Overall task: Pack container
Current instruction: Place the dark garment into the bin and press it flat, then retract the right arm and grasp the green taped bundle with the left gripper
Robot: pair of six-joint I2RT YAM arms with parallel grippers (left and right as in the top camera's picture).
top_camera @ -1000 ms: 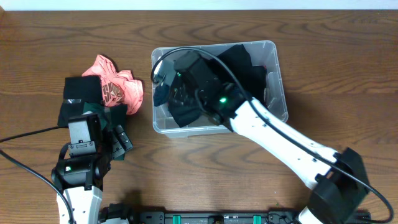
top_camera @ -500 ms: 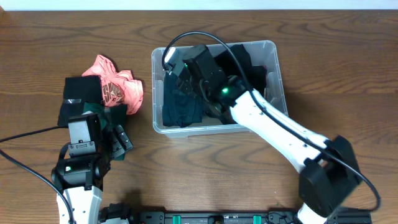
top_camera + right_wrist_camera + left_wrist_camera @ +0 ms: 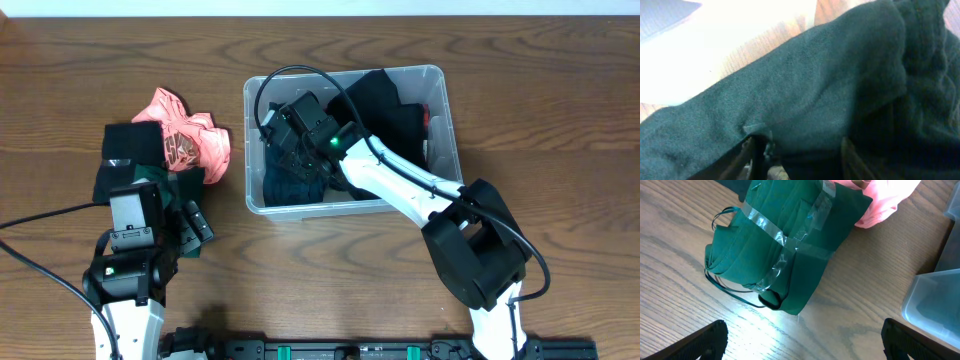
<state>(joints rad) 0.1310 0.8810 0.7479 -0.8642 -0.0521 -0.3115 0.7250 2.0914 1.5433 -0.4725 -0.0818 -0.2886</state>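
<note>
Dark cloth [image 3: 805, 100] in the container [image 3: 451, 140] lies beneath the right fingers [image 3: 748, 157], half open; left fingers [image 3: 705, 341] spread wide, empty.

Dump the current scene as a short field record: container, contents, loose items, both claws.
container: clear plastic tub, mid-table, open top
contents: dark teal garment on its left side, black clothing on its right
outside: pink garment and green folded garment bound with clear tape, left of the container on the wooden table
left claw: open, empty, over the table by the green folded garment
right claw: inside the container, against the dark teal garment; half open
</note>
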